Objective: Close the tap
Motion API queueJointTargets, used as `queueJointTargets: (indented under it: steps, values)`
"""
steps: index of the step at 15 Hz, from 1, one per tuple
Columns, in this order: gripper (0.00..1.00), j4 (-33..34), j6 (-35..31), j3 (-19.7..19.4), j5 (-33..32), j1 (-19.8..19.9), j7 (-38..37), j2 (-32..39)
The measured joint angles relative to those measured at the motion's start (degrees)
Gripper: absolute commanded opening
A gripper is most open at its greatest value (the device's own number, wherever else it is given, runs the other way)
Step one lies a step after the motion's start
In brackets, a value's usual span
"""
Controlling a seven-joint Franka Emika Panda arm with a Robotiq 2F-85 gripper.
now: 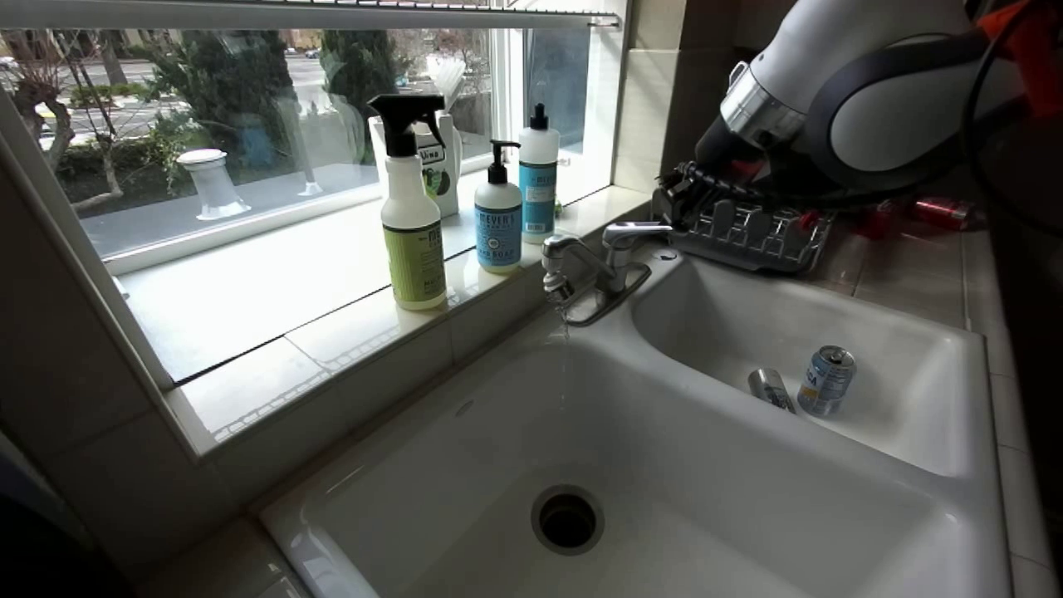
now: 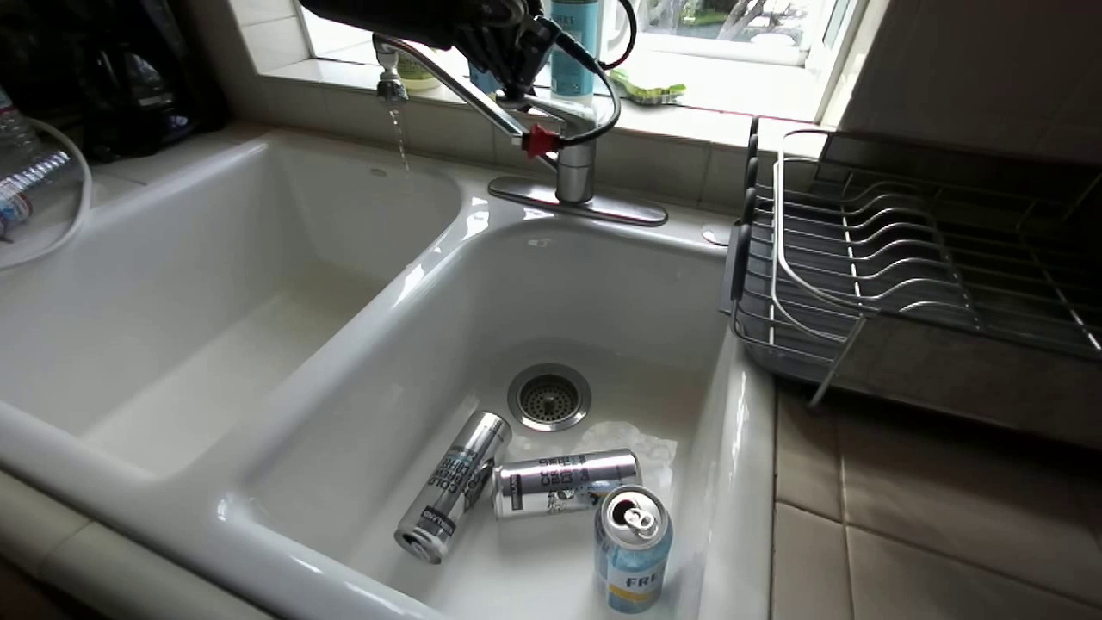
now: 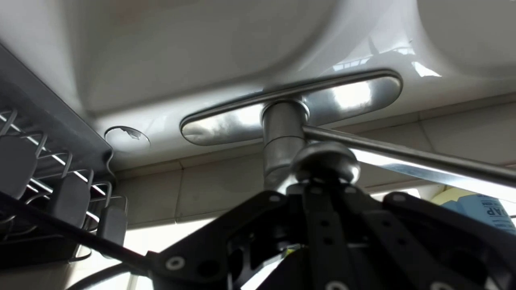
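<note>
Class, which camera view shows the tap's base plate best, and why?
The wrist view: the base plate appears largest there, both rounded ends clear. Both exterior views show it smaller and from farther away.

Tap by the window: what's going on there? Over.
Gripper shut, close by the handle; touch unclear. Tap open, thin water running. Black cable loops in front of it in an exterior view; might snag.

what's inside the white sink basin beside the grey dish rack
Two silver cans lying down, an upright silver-blue can, a round metal drain and a glossy pale patch. The cans hide the basin floor beneath.
</note>
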State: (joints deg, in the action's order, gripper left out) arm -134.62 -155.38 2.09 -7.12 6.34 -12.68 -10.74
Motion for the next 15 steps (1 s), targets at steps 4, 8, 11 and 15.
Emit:
queueJointTargets:
  steps: [4, 8, 11, 15]
  values:
    - [0.0, -0.2, 0.3, -0.5, 1.8, -0.4, 1.3, 0.0]
    - [0.0, -0.2, 0.5, -0.9, 2.6, -0.7, 2.1, 0.0]
    - [0.0, -0.2, 0.7, -1.1, 2.8, -0.7, 2.2, 0.1]
    - [0.0, -0.1, 0.7, -1.3, 3.6, -1.0, 2.8, 0.1]
